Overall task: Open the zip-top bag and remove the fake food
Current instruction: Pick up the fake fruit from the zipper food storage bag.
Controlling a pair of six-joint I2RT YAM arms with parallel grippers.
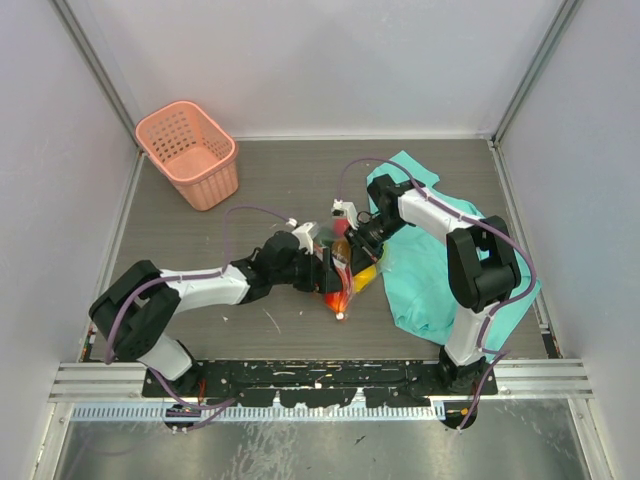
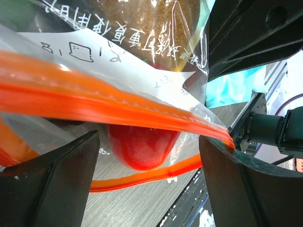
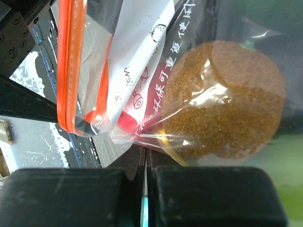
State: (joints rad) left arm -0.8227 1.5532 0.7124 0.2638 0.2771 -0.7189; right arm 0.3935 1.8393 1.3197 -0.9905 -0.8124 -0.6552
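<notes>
The zip-top bag (image 1: 343, 282) hangs at the table's middle between both grippers, its white slider (image 1: 341, 316) at the low end. My left gripper (image 1: 325, 270) is open. In the left wrist view (image 2: 149, 163) its fingers (image 2: 52, 184) stand wide on either side of the bag's mouth, whose two orange zip strips (image 2: 118, 106) are apart. A red fake fruit (image 2: 142, 146) sits in the mouth. My right gripper (image 1: 363, 244) is shut on the bag's clear film (image 3: 147, 142), just below a round brown fake food (image 3: 222, 104). A whitish label (image 3: 137, 71) shows inside the bag.
A pink basket (image 1: 190, 152) stands at the back left. A teal cloth (image 1: 440, 270) lies under the right arm on the right side. Grey walls close in the table on three sides, and a metal rail (image 1: 320, 375) runs along the near edge.
</notes>
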